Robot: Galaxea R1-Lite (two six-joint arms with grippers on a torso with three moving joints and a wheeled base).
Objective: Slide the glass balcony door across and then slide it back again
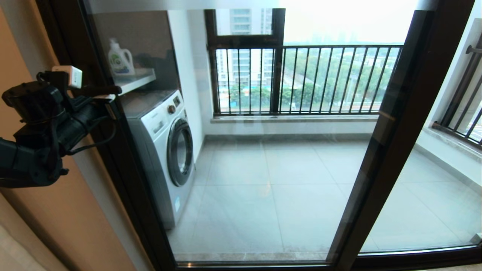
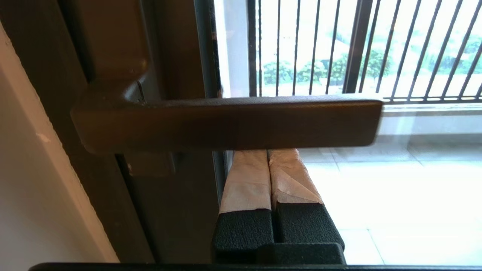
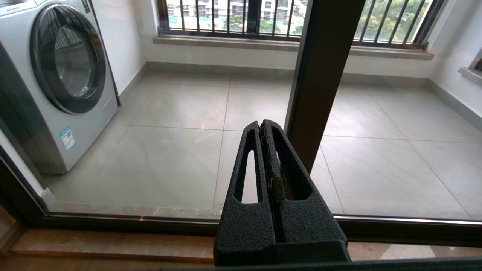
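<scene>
From the head view we see the glass balcony door (image 1: 263, 169) filling most of the scene, its dark brown frame running down the left side and along the floor track, with a second dark upright (image 1: 391, 143) leaning across the right. Our left claw (image 1: 109, 94) is raised at the door's left upright, at mid height.

The left wrist view shows what it meets there: the door's slim dark handle (image 2: 226, 122) juts out level across the glass, and the tape-wrapped fingers (image 2: 248, 177) of the left claw are pressed together, their tips hidden behind the handle. We cannot tell whether they touch it.

The right claw (image 3: 265, 130) shows only in its own wrist view, held low before the glass near the floor track, its fingers pressed together on nothing, with the dark upright just beyond it.

Through the glass stand a washing machine (image 1: 165, 150) at the left, a detergent bottle (image 1: 120, 58) on a shelf (image 1: 137, 81) above it, the tiled floor (image 1: 286, 188), and a barred window (image 1: 301, 79) behind.
</scene>
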